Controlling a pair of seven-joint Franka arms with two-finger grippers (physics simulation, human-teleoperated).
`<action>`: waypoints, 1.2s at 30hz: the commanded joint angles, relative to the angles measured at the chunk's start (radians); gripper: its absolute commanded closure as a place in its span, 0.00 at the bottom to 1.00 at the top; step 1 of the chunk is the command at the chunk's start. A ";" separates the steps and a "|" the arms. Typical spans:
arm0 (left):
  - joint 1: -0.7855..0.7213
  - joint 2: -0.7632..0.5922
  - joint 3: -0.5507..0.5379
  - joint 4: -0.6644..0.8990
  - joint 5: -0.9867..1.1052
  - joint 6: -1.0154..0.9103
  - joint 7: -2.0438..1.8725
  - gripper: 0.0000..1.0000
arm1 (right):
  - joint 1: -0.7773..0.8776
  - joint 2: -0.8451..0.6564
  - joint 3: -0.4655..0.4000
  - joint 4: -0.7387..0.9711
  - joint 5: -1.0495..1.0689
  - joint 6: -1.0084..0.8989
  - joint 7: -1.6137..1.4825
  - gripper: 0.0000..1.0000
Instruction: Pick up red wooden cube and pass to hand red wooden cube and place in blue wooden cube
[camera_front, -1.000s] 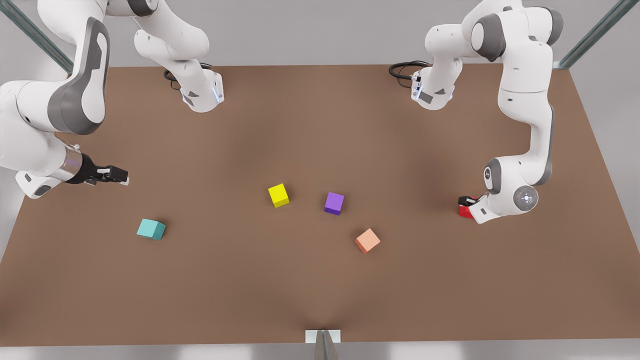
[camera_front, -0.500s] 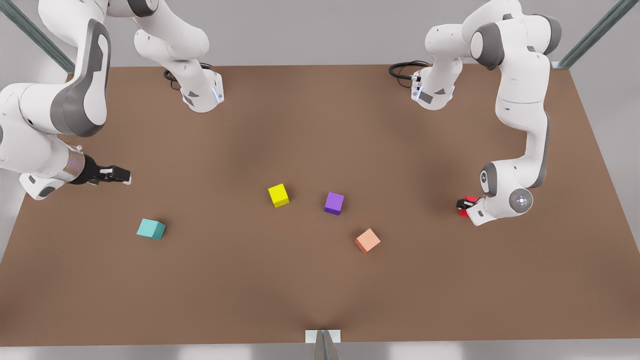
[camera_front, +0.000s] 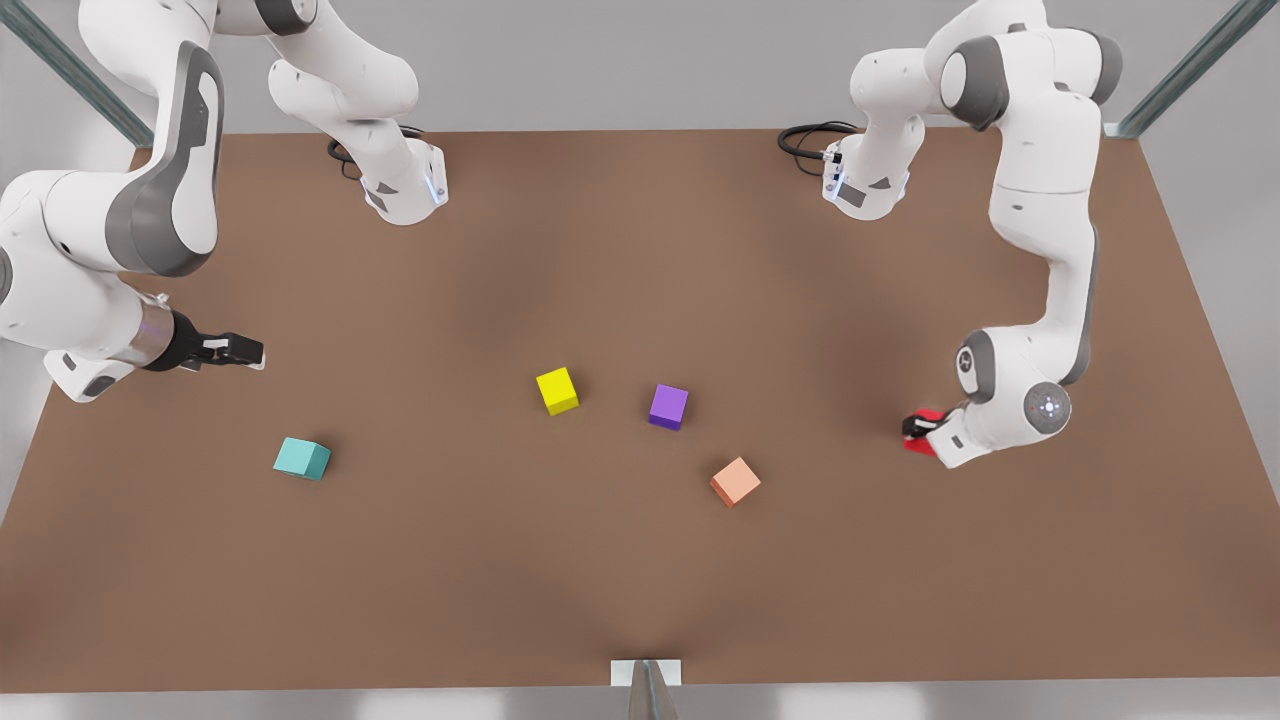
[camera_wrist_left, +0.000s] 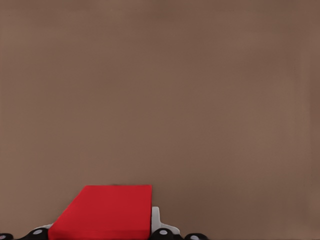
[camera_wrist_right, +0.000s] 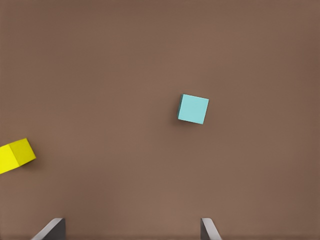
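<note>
The red wooden cube (camera_front: 918, 440), a smooth matte block with crisp edges, sits clamped in the left gripper (camera_front: 922, 428) at the front view's right, above the plain brown tabletop (camera_front: 640, 580). The right gripper (camera_front: 243, 352) hovers with its 2 fingers spread apart, the teal-toned blue wooden cube (camera_front: 302, 458) lying just beyond it and a yellow cube (camera_front: 557, 390) farther off. Pale grey walls surround the tabletop.

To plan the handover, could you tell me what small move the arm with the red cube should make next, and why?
Probably lift and carry toward the table's middle: the left gripper appears shut on the red wooden cube, while the right gripper waits open at the front view's left, near the blue wooden cube.
</note>
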 joint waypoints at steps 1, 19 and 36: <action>0.005 0.004 -0.039 0.101 -0.244 -0.226 -0.238 0.34 | -0.001 -0.001 0.000 0.000 0.000 -0.001 -0.003 0.00; -0.132 0.542 -0.711 0.868 -0.907 0.030 -0.447 0.34 | -0.031 0.577 0.044 0.201 1.125 -0.056 -1.693 0.00; -0.161 0.568 -0.708 0.874 -0.975 0.019 -0.056 0.34 | 0.151 0.580 0.055 0.158 1.553 0.205 -2.221 0.00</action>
